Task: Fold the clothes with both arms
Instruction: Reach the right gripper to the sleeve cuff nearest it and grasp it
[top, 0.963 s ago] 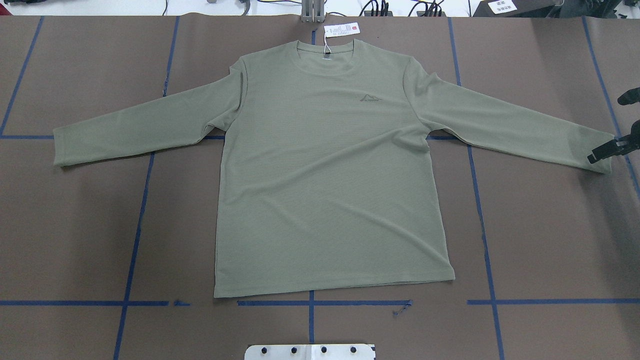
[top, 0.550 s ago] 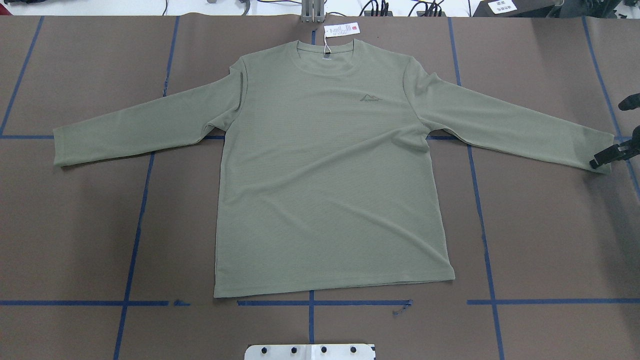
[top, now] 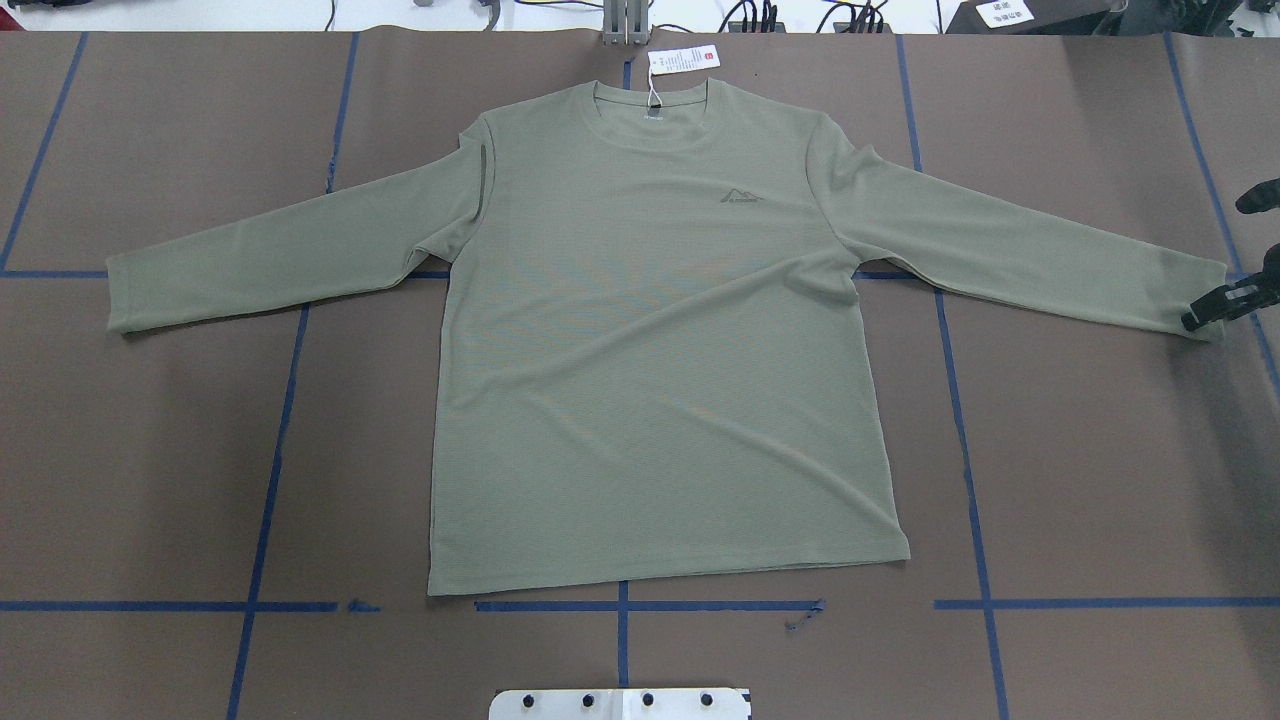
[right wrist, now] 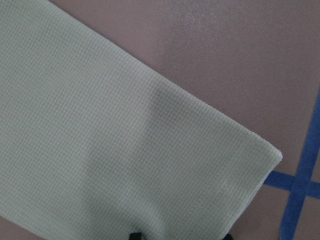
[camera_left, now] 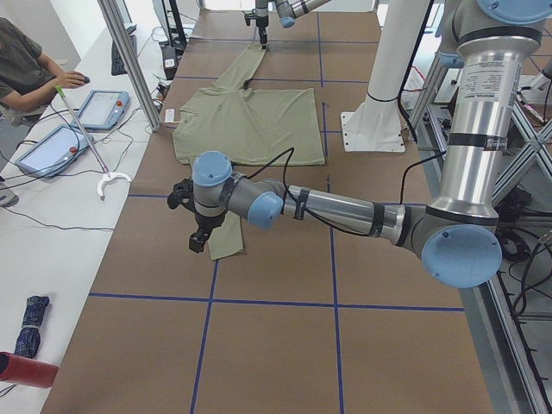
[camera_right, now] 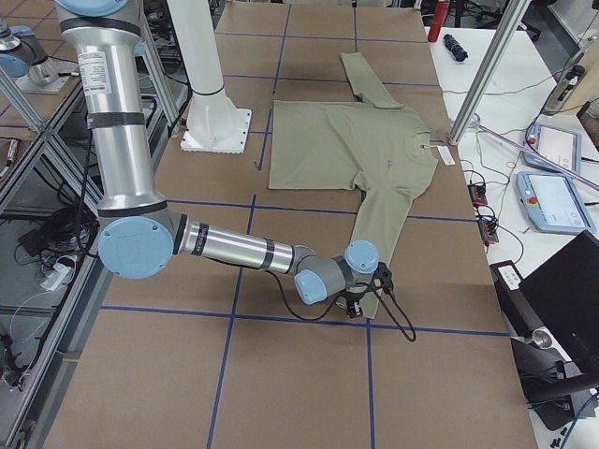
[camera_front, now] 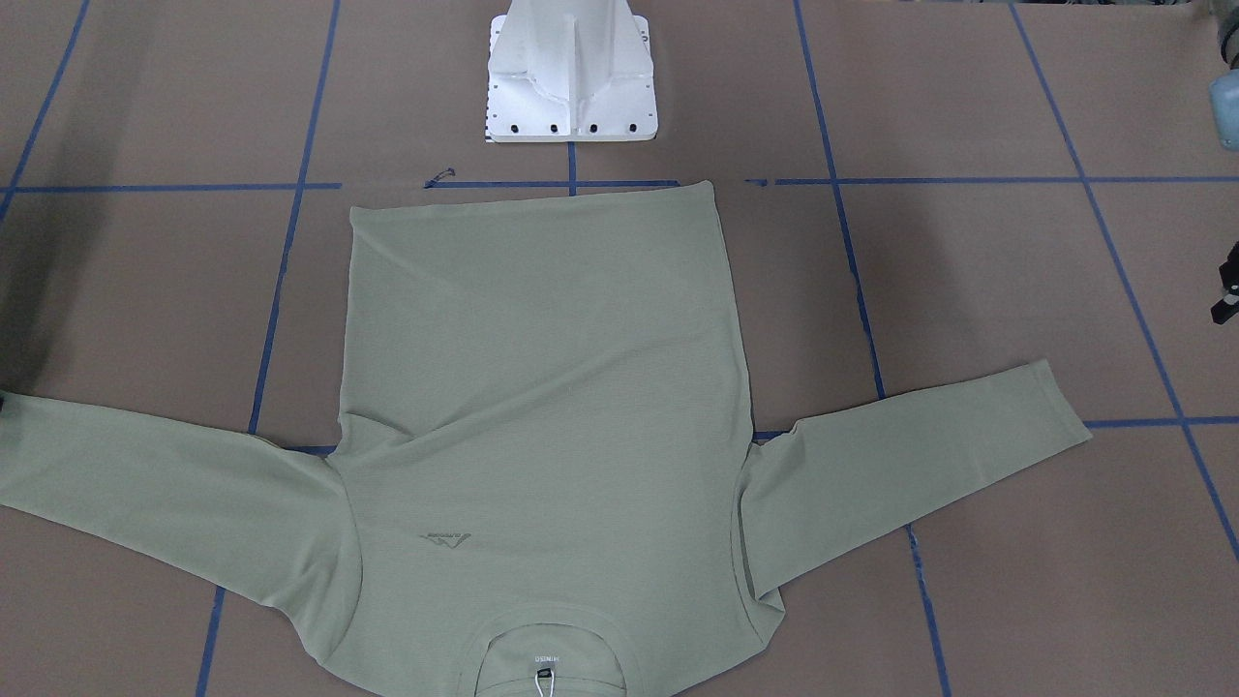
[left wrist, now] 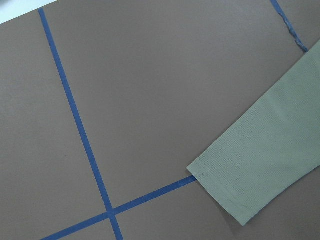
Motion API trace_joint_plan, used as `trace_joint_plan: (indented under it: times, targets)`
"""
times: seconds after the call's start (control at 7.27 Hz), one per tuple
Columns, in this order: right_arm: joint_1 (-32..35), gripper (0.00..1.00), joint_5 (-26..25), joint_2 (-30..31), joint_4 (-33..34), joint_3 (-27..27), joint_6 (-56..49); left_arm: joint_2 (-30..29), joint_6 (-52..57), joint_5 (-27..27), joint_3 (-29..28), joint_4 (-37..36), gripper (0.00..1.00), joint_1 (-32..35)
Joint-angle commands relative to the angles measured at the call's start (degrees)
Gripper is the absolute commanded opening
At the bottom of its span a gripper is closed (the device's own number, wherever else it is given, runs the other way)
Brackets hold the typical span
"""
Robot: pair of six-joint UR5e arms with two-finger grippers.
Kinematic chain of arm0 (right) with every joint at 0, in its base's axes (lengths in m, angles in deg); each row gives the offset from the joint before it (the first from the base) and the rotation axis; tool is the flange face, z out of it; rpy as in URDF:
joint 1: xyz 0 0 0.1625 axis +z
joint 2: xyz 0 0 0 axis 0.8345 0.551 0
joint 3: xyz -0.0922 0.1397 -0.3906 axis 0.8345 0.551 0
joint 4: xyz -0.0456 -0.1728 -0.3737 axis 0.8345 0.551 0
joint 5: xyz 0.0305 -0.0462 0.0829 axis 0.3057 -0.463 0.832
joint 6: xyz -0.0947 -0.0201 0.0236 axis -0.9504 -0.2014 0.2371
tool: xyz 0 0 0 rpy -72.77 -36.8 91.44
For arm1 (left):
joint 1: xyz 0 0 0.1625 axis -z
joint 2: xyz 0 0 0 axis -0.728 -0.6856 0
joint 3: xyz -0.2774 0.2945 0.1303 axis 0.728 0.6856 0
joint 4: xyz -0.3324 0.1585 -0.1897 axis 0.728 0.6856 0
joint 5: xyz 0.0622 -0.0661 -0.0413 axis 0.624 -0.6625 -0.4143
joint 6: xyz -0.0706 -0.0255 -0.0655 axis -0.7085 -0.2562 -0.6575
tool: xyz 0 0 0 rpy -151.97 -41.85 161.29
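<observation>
Shirt, sage-green and long-sleeved, lies flat, logo up, sleeves spread on the brown table covering gridded with blue tape. Its hem is toward the white pedestal base and its hang tag is at the collar, near a white bench with tablets. The right gripper sits at one cuff, fingertips parted and gripping nothing; the left gripper hovers beside the other cuff, and I cannot tell how far it is open.

Both arms are smooth silver-grey metal tubes, the left arm and the right arm alike, with rounded light blue joint caps and narrow black bands around the tubes. A thin black cable loops beside the wrist. The slim fingers are black. The white flanged pedestal carries a row of dark bolts.
</observation>
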Motion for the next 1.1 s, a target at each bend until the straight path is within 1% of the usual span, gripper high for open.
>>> trace_joint_plan:
  times: [0.0, 0.28, 0.41, 0.55, 0.69, 0.83, 0.96]
  targets:
    - [0.62, 0.16, 0.12, -0.21, 0.09, -0.46, 0.09, -0.01, 0.00, 0.00, -0.07, 0.00, 1.00, 0.00]
    - [1.15, 0.03, 0.21, -0.21, 0.09, -1.51, 0.09, -0.01, 0.00, 0.00, -0.16, 0.00, 1.00, 0.00]
    - [1.42, 0.00, 0.21, -0.29, 0.09, -2.57, 0.44, -0.01, 0.00, 0.00, -0.07, 0.00, 0.99, 0.00]
    - [1.68, 0.00, 0.13, -0.30, 0.09, -4.58, 0.88, -0.01, 0.00, -0.09, 0.02, 0.00, 0.99, 0.00]
    - [1.68, 0.00, 0.30, -1.77, 0.09, -6.08, 3.93, -0.01, 0.00, -0.09, 0.10, 0.00, 0.99, 0.00]
    - [1.33, 0.00, 0.39, -4.05, 0.18, -7.31, 10.13, 0.07, 0.00, -0.09, 0.19, 0.00, 0.99, 0.00]
    - [-0.58, 0.00, 2.48, -7.64, 0.01, -7.84, 16.81, 0.08, 0.00, -0.09, 0.28, 0.00, 0.99, 0.00]
